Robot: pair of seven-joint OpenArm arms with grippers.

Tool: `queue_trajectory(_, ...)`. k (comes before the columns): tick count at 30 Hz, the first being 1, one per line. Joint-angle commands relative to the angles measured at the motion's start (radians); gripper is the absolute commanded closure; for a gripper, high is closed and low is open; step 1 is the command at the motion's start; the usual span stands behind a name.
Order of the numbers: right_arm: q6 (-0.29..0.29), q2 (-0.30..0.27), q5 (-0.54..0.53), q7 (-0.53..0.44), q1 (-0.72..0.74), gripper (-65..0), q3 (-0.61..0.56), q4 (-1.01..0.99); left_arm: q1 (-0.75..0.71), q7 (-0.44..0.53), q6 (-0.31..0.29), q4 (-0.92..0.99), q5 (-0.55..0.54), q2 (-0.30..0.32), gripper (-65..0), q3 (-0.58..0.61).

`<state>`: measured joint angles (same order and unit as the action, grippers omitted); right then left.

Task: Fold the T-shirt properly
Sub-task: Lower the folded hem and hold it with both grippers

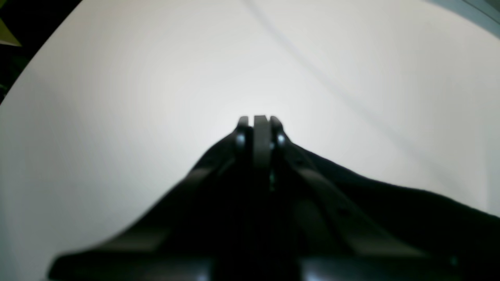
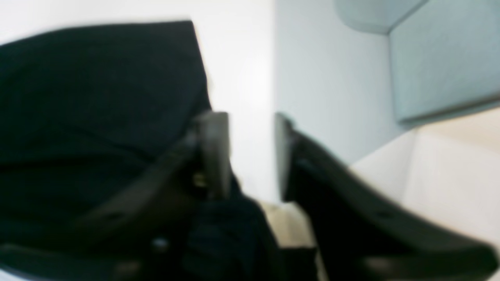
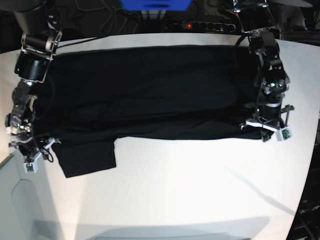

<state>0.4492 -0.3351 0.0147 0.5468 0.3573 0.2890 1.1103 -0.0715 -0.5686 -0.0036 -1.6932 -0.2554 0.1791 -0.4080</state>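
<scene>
Across white table (image 3: 200, 200), T-shirt (image 3: 150, 95) long axis sideways, left jaws pinching it, right jaws apart.

A white table (image 3: 180, 190) fills most of the base view, lit brightly enough that soft grey shadows fall across its near part. Beyond the table's far edge lies a dark strip holding a black power strip (image 3: 205, 25) with a red light, tangled cables (image 3: 95, 17), and a blue box (image 3: 155, 5). Beside the table's left edge, pale grey floor (image 3: 15, 200) shows.

Black T-shirt (image 3: 145, 95) spread across white table (image 3: 190, 190)
</scene>
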Motion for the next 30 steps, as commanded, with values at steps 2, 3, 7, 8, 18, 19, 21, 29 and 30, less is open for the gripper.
queue_trajectory(2, 0.01, -0.017, -0.009, -0.012, 0.046, -26.5, 0.003, -0.032, 0.005, 0.028, 0.0, -0.018, 0.0, 0.01, 0.0, -0.004)
queue_trajectory(3, 0.013, -0.019, -0.009, -0.017, 0.053, -26.2, 0.003, -0.063, 0.005, 0.028, 0.0, -0.02, 0.0, 0.01, 0.0, -0.004)
queue_trajectory(7, 0.115, -0.019, -0.009, -0.012, 0.09, -26.0, 0.011, -0.146, 0.0, 0.028, 0.0, -0.021, 0.001, 0.01, 0.0, -0.002)
queue_trajectory(8, 0.121, -0.019, -0.009, -0.012, 0.095, -26.0, 0.011, -0.155, 0.0, 0.028, 0.0, -0.021, 0.003, 0.01, 0.0, -0.002)
queue_trajectory(18, 0.121, -0.017, -0.011, -0.02, 0.095, -26.7, 0.011, -0.164, -0.001, 0.028, 0.0, -0.02, 0.005, 0.015, 0.0, -0.002)
queue_trajectory(19, 0.122, -0.017, -0.012, -0.021, 0.095, -26.7, 0.011, -0.164, -0.001, 0.028, 0.0, -0.02, 0.005, 0.015, 0.0, -0.002)
queue_trajectory(21, 0.124, -0.017, -0.012, -0.021, 0.095, -26.7, 0.011, -0.164, -0.001, 0.028, 0.0, -0.021, 0.006, 0.013, 0.0, -0.002)
queue_trajectory(29, 0.124, -0.015, -0.014, -0.024, 0.095, -33.6, 0.013, -0.164, -0.001, 0.028, 0.0, -0.021, 0.008, 0.01, 0.0, -0.002)
queue_trajectory(30, 0.124, -0.015, -0.014, -0.024, 0.095, -35.5, 0.013, -0.164, -0.001, 0.028, 0.0, -0.021, 0.008, 0.01, 0.0, -0.002)
